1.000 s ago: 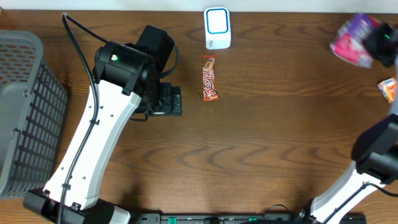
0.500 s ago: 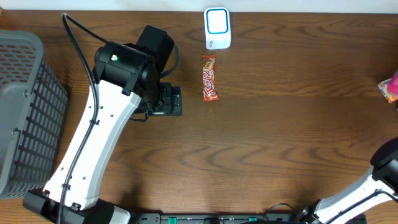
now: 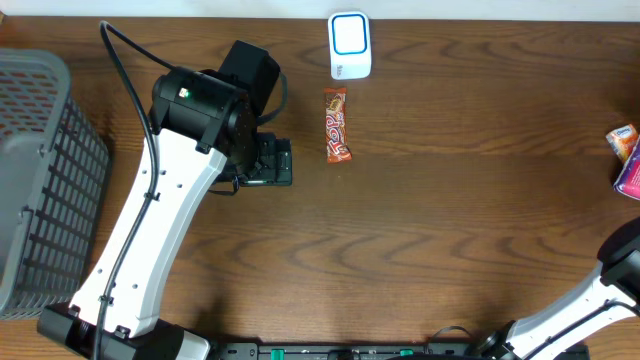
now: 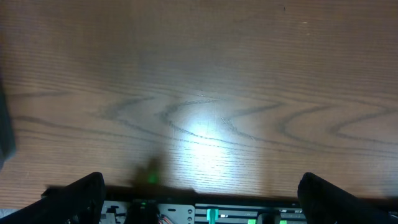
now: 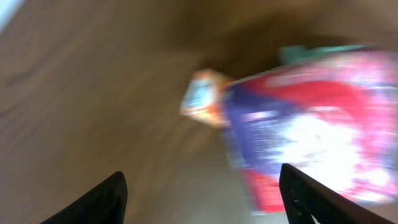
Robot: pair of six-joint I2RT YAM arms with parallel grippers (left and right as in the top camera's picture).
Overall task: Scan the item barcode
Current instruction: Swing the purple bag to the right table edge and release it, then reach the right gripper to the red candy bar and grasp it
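Jaws of the right arm (image 3: 615, 255) stand wide apart, gripping nothing. Just ahead of them, blurred, is the pink-and-purple packet (image 5: 311, 130), at the tabletop's (image 3: 450, 220) right edge beside a small orange packet (image 5: 202, 99). Jaws of the left arm (image 3: 150, 230) gape fully, holding nothing, above the wood. Mid-table, a candy bar (image 3: 337, 124) lies just before the white scanner (image 3: 349, 45).
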